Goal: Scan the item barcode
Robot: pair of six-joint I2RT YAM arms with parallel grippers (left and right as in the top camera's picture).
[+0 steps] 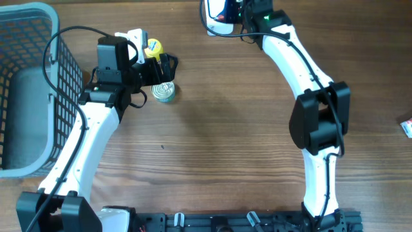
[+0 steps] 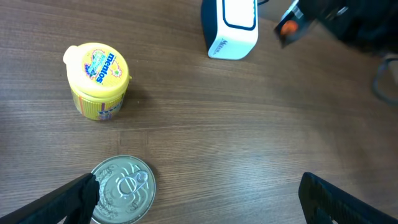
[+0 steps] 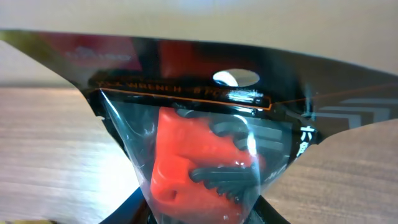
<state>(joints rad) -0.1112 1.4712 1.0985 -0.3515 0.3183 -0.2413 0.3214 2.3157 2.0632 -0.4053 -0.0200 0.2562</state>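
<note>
**Right arm holds the wrench pack by the scanner; left arm open over the can**

Right gripper [image 3: 199, 214]: your fingers are pressed together on the lower part of the wrench pack [image 3: 199, 143]. It is a glossy black and clear bag with a red holder and dark hex keys inside. It stands upright and fills your right wrist view. The word "WRENCH" is readable near the hang hole. No barcode shows on this face.

Position: in the overhead view this gripper sits just beside the scanner [image 1: 222, 16], on its right, at the far edge of the table [image 1: 225, 142]. From the left wrist view, an orange and dark blur lies just right of the scanner. You cannot tell whether the pack touches the scanner.

Left gripper [image 2: 198, 180]: your fingers are spread wide and grip nothing. The can [image 2: 122, 190] stands upright on the table far below them, well to the left of and nearer than the scanner. The yellow Mentos tub [image 2: 97, 81] stands upright, left of the scanner and apart from the can.

Further out: the basket [image 1: 32, 90] sits far left of the scanner. A small item [image 1: 407, 127] sits far right of it, too cut off to identify.
</note>
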